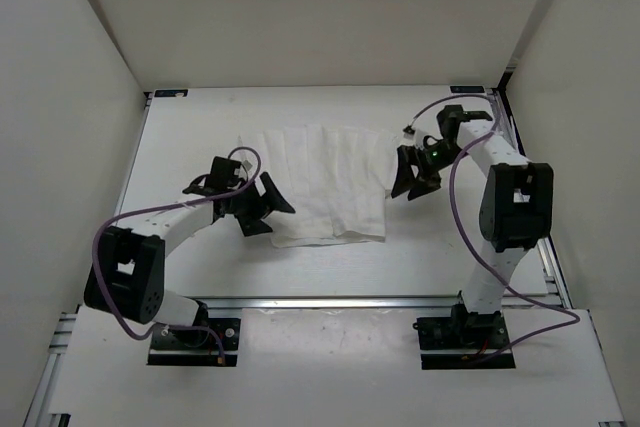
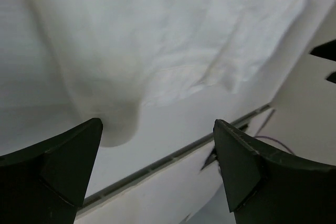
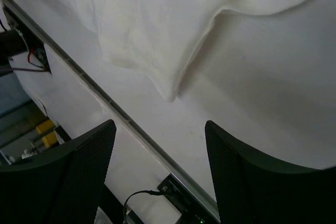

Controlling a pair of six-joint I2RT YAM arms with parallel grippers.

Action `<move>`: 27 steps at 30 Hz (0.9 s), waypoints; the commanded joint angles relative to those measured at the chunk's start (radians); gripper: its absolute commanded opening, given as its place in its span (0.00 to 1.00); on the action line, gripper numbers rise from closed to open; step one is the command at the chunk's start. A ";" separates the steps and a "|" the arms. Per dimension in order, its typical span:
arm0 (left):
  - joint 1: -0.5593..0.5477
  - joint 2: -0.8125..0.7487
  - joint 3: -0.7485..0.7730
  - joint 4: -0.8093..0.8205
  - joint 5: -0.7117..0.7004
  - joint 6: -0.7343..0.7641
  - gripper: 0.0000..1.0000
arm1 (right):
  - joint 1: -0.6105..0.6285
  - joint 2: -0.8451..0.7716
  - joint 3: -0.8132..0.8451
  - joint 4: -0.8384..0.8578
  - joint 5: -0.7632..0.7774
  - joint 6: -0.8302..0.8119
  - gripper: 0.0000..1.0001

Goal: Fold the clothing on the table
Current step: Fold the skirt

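Observation:
The white clothing [image 1: 325, 182] lies flat on the table [image 1: 190, 137], folded into a rough rectangle with parallel creases. My left gripper [image 1: 267, 213] hovers at its near left corner, open, with nothing between the fingers. My right gripper [image 1: 412, 190] stands just off the cloth's right edge, also open and empty. In the left wrist view the clothing [image 2: 157, 40] hangs above the open left gripper [image 2: 157, 124], clear of both fingers. In the right wrist view a corner of the clothing [image 3: 147, 30] points toward the open right gripper [image 3: 160, 125] without touching it.
A silver aluminium rail [image 1: 330, 301] runs along the table's near edge, with both arm bases in front of it. White walls enclose the table on the left, back and right. Purple cables loop beside each arm.

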 commanded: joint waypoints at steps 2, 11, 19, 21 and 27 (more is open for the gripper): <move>-0.013 -0.005 -0.030 -0.166 -0.087 0.170 0.99 | 0.078 -0.023 -0.065 0.070 -0.007 0.010 0.74; 0.021 -0.028 -0.073 -0.167 -0.136 0.241 0.99 | 0.169 -0.004 -0.183 0.179 0.015 0.079 0.73; -0.010 0.052 -0.078 -0.026 -0.135 0.194 0.98 | 0.160 0.072 -0.228 0.221 0.039 0.083 0.67; -0.011 0.063 -0.072 0.009 -0.124 0.198 0.99 | 0.164 0.080 -0.225 0.235 0.055 0.088 0.66; -0.013 0.100 -0.062 0.037 -0.119 0.189 0.97 | 0.177 0.108 -0.206 0.241 0.064 0.091 0.45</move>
